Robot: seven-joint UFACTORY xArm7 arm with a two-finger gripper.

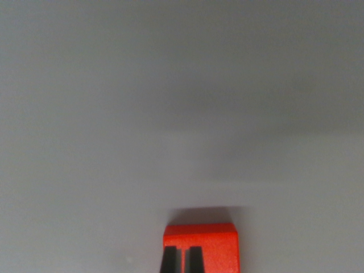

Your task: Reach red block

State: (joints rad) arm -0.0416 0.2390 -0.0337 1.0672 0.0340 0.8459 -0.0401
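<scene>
The red block (219, 250) lies on a plain grey surface at the bottom edge of the wrist view, slightly right of centre, with its lower part cut off by the frame. Its top face and far edge are visible, and a soft shadow falls just beyond it. Two dark fingertips (169, 263) of my gripper (183, 261) rise from the bottom edge in front of the block's left half. They stand almost together, with only a thin red slit between them and nothing held. Whether they touch the block I cannot tell.
A bare grey tabletop (182, 114) fills the rest of the view, with a faint broad shadow across the upper middle.
</scene>
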